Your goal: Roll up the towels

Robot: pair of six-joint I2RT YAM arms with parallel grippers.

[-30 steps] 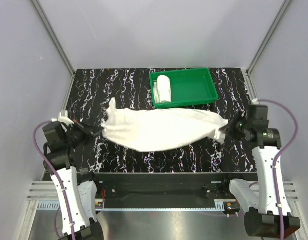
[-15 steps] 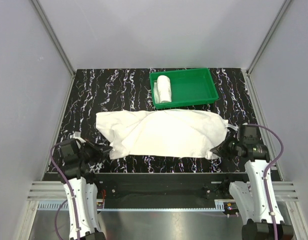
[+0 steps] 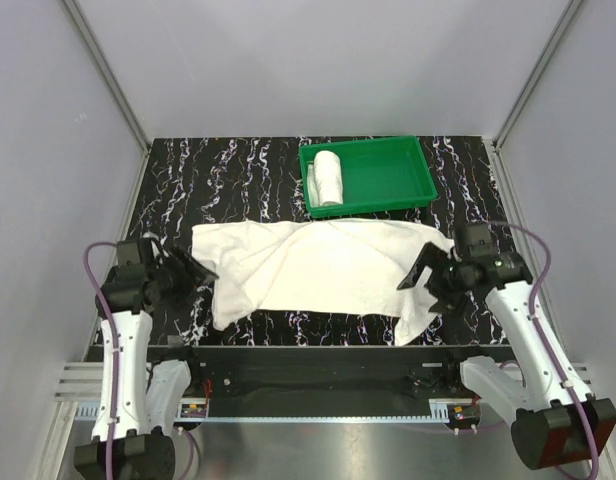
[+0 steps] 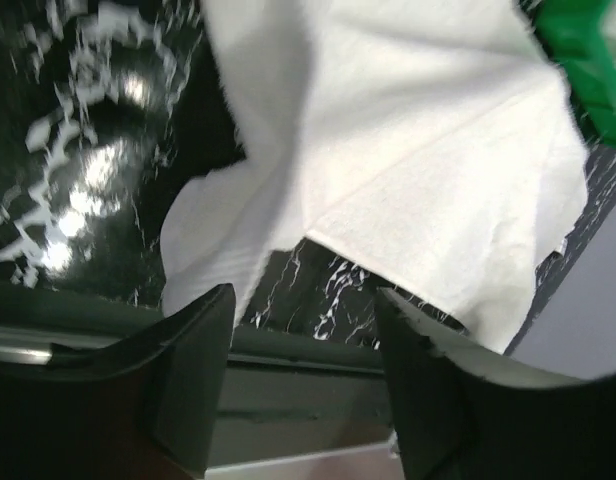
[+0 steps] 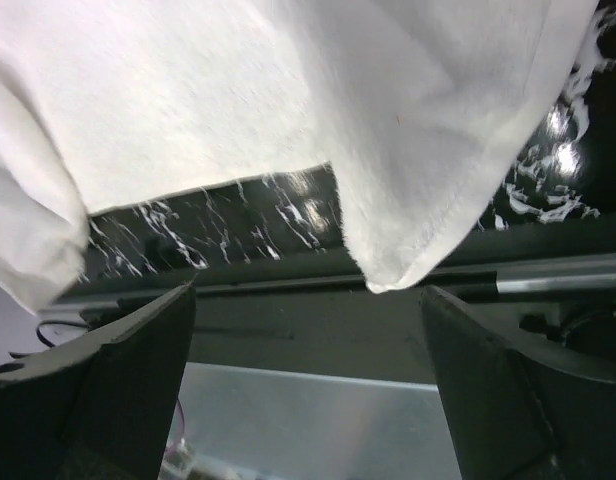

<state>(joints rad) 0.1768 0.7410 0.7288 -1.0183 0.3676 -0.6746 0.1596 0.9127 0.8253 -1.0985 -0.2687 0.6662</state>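
The long white towel (image 3: 318, 268) lies spread flat across the middle of the black marbled table (image 3: 238, 170). Its near right corner (image 5: 398, 250) hangs over the front edge. The smaller towel (image 3: 330, 178) sits rolled up in the green tray (image 3: 423, 165). My left gripper (image 3: 195, 271) is open beside the long towel's left end, with nothing between its fingers (image 4: 193, 370). My right gripper (image 3: 426, 289) hovers wide open over the towel's near right corner. The long towel (image 4: 408, 150) fills the upper part of the left wrist view, and the same towel (image 5: 238, 90) fills the top of the right wrist view.
The green tray stands at the back, right of centre, and touches the long towel's far edge. One corner of the tray (image 4: 588, 60) shows in the left wrist view. A dark rail (image 3: 318, 355) runs along the table's front edge. Grey walls close in the left, right and back.
Both grippers have opened and let go of the long towel's ends. The towel now lies flat on the table. Both arms have moved lower.
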